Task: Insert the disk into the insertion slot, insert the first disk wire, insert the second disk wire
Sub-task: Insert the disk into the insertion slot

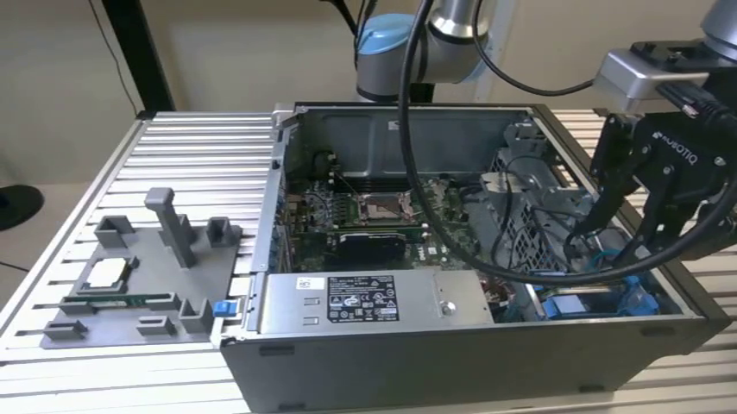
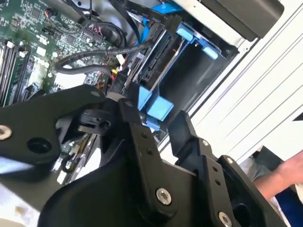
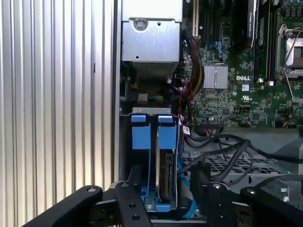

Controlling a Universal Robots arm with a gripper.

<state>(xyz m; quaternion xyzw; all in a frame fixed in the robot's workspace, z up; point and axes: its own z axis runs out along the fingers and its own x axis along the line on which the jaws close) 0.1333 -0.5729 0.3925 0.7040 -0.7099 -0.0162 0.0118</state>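
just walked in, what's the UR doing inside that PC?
The arm's gripper reaches into the open computer case, at the drive bay on the exterior view's right. In the first wrist view, the disk in its blue carrier stands in the insertion slot, right at the gripper. I can't tell whether it is fully seated or whether either disk wire is plugged in.

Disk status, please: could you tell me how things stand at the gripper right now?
Gripper open, fingers either side of the disk. Disk on edge in the insertion slot. Black cables close beside it.
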